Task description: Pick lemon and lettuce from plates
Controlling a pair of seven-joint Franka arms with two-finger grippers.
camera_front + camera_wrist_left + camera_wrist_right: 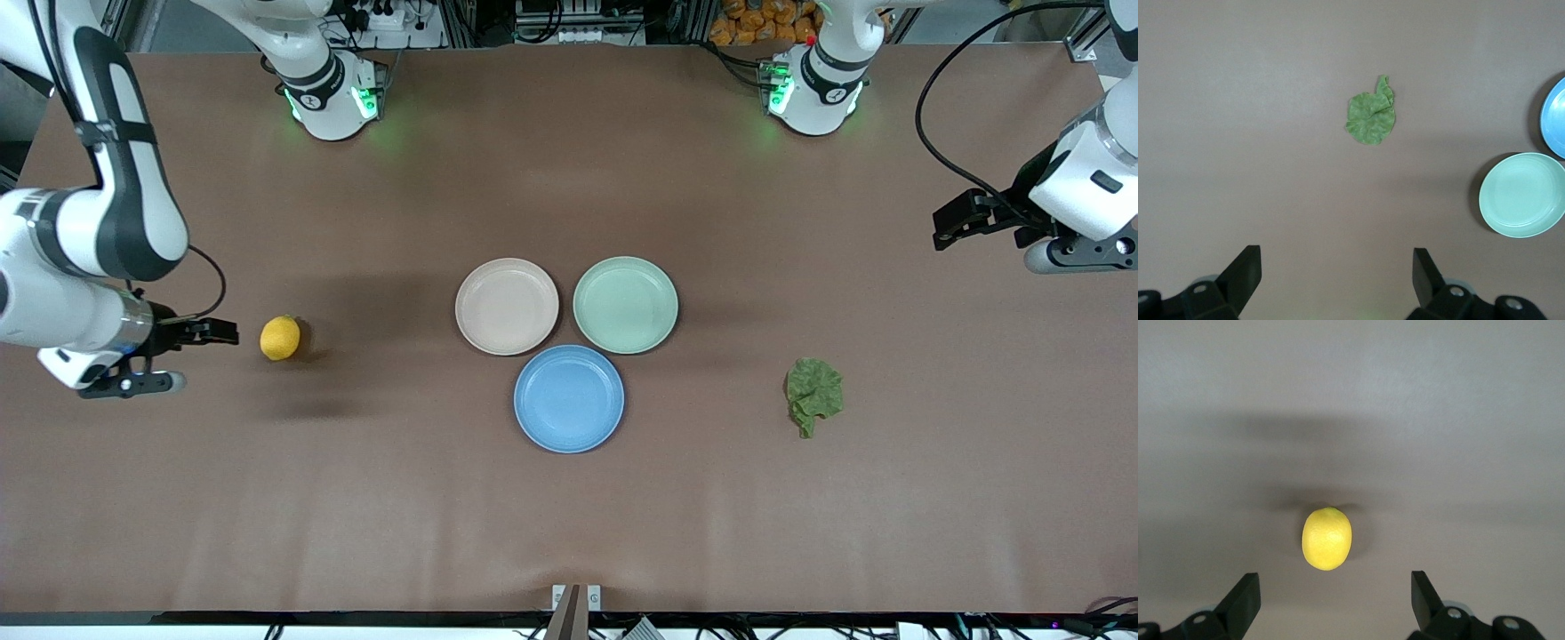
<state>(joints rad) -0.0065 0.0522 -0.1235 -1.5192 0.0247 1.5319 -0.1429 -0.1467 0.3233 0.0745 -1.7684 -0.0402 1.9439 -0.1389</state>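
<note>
The lemon [280, 338] lies on the bare table toward the right arm's end, off the plates; it also shows in the right wrist view [1327, 538]. My right gripper [212, 333] [1335, 590] hangs open and empty beside the lemon. The lettuce [813, 394] [1371, 117] lies on the bare table toward the left arm's end. My left gripper [956, 220] [1337, 267] is open and empty, up over the table's left-arm end, apart from the lettuce. The beige-pink plate [507, 306] and the mint green plate [625, 304] [1523, 195] stand empty side by side mid-table.
A bright blue plate [569, 398] [1555, 119] stands empty, nearer to the front camera than the other two plates and touching both. Brown table cloth surrounds the plates, the lemon and the lettuce.
</note>
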